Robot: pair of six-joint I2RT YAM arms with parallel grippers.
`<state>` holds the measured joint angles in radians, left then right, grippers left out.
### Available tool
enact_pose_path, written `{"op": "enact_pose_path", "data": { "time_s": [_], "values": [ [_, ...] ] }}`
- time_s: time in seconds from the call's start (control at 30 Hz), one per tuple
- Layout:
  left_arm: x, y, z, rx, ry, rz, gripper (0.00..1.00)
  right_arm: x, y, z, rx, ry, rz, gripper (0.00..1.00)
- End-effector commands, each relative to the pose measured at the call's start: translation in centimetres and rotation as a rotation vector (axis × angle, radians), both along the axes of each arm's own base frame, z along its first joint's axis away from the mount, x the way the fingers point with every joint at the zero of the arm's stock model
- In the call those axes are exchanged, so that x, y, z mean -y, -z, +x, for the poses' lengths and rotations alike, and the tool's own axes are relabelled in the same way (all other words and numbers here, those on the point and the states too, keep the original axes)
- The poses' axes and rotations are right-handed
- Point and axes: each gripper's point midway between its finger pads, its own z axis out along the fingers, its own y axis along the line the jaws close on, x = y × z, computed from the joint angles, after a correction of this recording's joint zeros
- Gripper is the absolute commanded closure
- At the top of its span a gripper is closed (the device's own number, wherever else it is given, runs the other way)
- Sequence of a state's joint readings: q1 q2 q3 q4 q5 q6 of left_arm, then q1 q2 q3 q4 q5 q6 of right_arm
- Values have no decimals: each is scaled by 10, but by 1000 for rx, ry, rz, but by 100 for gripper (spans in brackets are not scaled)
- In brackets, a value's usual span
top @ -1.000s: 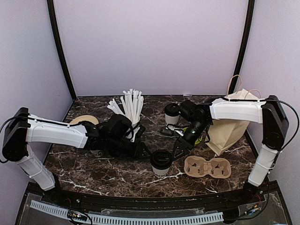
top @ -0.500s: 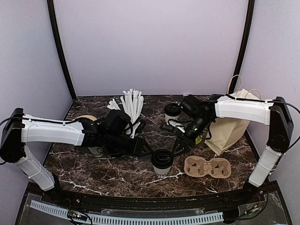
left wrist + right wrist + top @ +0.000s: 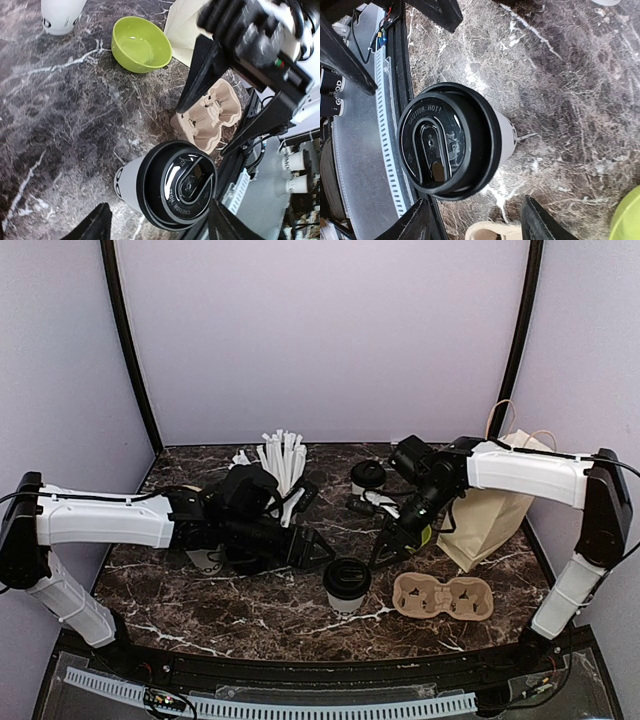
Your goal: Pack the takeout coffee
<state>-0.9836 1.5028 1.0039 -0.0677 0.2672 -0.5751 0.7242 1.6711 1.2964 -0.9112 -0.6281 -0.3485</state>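
Note:
A takeout coffee [image 3: 346,585], a white cup with a black lid, stands upright at the front middle of the marble table. In the left wrist view its lid [image 3: 177,185] faces the camera. My left gripper [image 3: 318,550] is open just left of the cup, its fingers [image 3: 97,222] clear of it. From the right, my right gripper [image 3: 385,548] is also open, with the same cup [image 3: 447,142] ahead of its spread fingers [image 3: 540,220]. A second takeout coffee [image 3: 367,480] stands further back.
A cardboard cup carrier [image 3: 441,597] lies right of the front cup. A brown paper bag [image 3: 490,502] stands at the right, with a green bowl [image 3: 140,45] beside it. A cup of white straws [image 3: 282,462] stands at the back behind my left arm.
Both grippers have widened their jaws beside the front cup, and the right one has drawn back slightly. The cup has stayed where it was.

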Motion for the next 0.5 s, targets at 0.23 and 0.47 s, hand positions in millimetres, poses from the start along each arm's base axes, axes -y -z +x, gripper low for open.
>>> {"op": "enact_pose_path", "data": {
  "time_s": [0.23,0.47],
  "values": [
    [11,-25,14,390,101,12,26,11,-38,26,166,48,128,31],
    [35,-20,25,367,122,16,27,16,-7,8,71,46,99,21]
  ]
}}
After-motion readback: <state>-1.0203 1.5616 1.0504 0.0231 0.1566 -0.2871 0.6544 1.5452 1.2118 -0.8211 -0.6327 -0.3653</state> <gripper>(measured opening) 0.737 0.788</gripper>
